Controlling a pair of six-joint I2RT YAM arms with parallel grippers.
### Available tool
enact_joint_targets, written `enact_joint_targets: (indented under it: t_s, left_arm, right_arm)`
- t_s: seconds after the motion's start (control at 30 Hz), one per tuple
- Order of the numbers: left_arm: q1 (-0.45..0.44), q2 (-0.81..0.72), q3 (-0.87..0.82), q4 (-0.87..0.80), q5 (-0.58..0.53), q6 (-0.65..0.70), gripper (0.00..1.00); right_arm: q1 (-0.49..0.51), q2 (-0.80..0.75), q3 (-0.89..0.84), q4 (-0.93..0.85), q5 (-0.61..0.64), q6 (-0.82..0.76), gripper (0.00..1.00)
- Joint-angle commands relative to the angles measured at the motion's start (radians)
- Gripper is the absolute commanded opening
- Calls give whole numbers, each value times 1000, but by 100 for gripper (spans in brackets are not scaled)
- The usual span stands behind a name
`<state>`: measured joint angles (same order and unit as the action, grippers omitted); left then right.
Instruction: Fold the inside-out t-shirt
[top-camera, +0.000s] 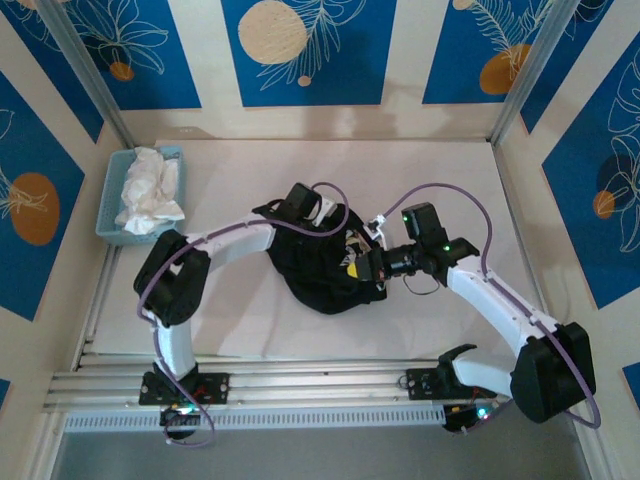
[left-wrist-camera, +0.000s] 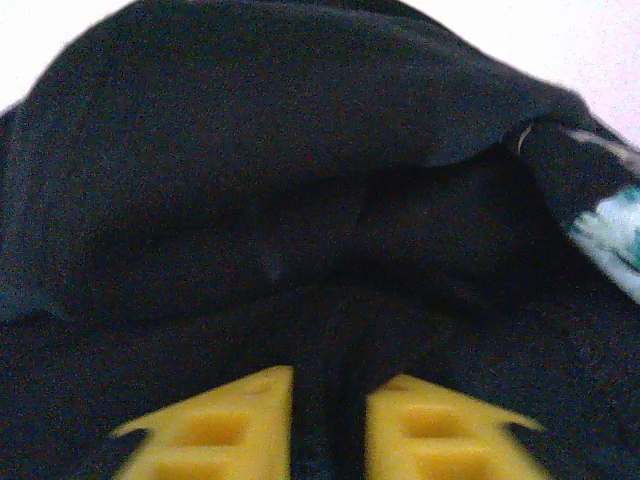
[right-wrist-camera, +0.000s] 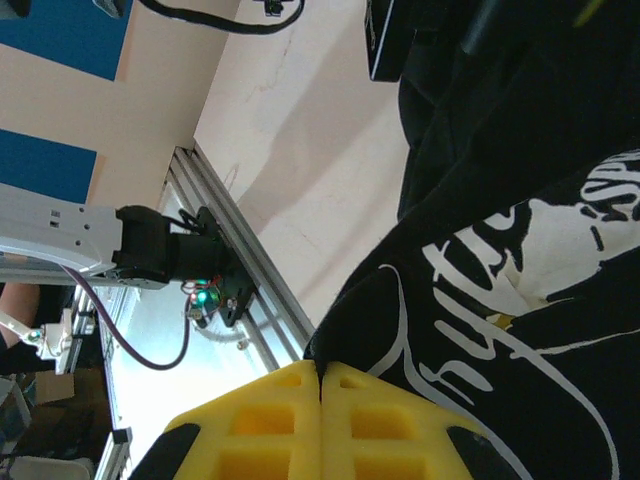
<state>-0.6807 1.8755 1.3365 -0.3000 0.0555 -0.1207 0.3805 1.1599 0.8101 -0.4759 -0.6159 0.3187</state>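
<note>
The inside-out t-shirt (top-camera: 320, 272) is a bunched black heap in the middle of the table, with a white print showing in the right wrist view (right-wrist-camera: 520, 330). My left gripper (top-camera: 322, 215) sits near the heap's middle, toward its far side; its yellow fingers (left-wrist-camera: 235, 420) are closed on a band of black cloth (left-wrist-camera: 280, 180), so the left gripper (left-wrist-camera: 330, 378) is shut on the shirt. My right gripper (top-camera: 364, 266) is at the heap's right side. There the right gripper (right-wrist-camera: 320, 368) has its jaws pressed together, pinching an edge of the shirt at their tips.
A blue basket (top-camera: 108, 200) holding a white cloth garment (top-camera: 150, 190) stands at the far left of the table. An aluminium rail (top-camera: 300, 385) runs along the near edge, also seen as the rail (right-wrist-camera: 250, 280) beside the left arm's base (right-wrist-camera: 150, 250). Walls close in the sides.
</note>
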Motion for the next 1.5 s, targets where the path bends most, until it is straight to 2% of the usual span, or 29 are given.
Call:
enact_joint_targets:
  t_s: [0.0,0.1,0.2,0.27,0.37,0.47,0.53,0.67,0.73,0.83,1.0,1.07,1.17,1.23,1.33,1.47]
  left_arm:
    - [23,-63,83,19,3,1,4]
    - [80,-185,64,131,94,-75,0]
    - [202,-345,-38,370,239,-269,0]
    - [291,-430,-102,539,298,-403,0]
    - [403,-509,-112,658,355,-523,0]
    - [459,-564,-106,727,384,-581,0]
    - [465,-600,-120,753,397,-575,0]
    - [465,-681,-263,789,405,-547,0]
    - [466,-740,-379,743,386,-503,0]
    - [461,-840,-555,542,297,-415,0]
    - [429,-968,-843,222,216,-372,1]
    - [411,-1017,-915,139,196,-377,9]
    - [385,-1080,-956,63,143,-384,31]
    - [372,-1100,-949,57,97,-378,41]
    - [332,-1082,-906,98,47,-341,51]
    - [218,-946,-804,155,-35,-230,59]
  right_arm:
    - [-18,-26,38,-15,3,-28,0]
    - [-37,-70,86,-16,58,-57,0]
    - [-91,-130,125,51,131,-62,0]
    - [-134,-147,162,104,183,-57,0]
    - [-188,-138,246,191,244,-37,0]
    - [-206,-102,347,275,265,-18,0]
    - [-202,-73,406,315,254,-19,0]
    - [-156,-14,460,316,170,-70,0]
    - [-109,10,448,250,142,-117,0]
    - [-28,34,370,118,119,-188,0]
    - [86,64,131,26,-3,-162,0]
    - [135,92,72,-6,-22,-147,0]
    - [185,151,38,-61,-16,-138,0]
    - [192,185,34,-75,-10,-125,0]
    - [192,209,40,-73,-2,-108,0]
    - [189,205,70,-71,25,-109,0]
